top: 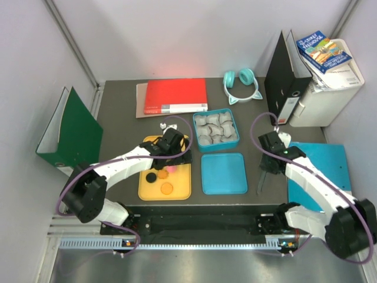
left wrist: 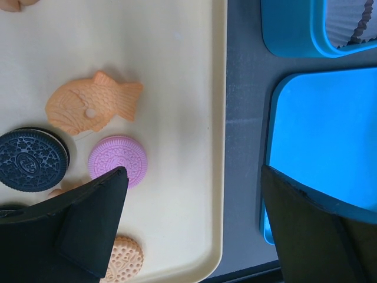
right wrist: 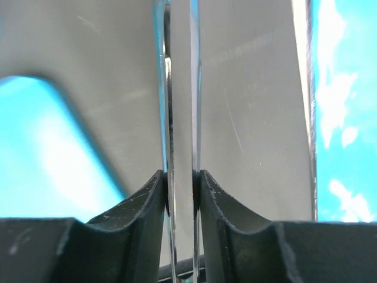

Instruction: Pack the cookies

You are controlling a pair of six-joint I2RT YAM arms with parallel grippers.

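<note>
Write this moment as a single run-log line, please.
left fingers: open, over yellow tray by pink cookie | right fingers: closed on tongs | blue box: holds paper cups

Cookies (top: 167, 188) lie on tray (top: 181, 187), lid (top: 224, 173) between tray and tongs (top: 262, 180), box (top: 215, 110) behind lid.

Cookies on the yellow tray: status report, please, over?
Left gripper open above the yellow tray. Right gripper shut on metal tongs. Cookies lying on the tray. Nothing seen between tray and teal box.
</note>
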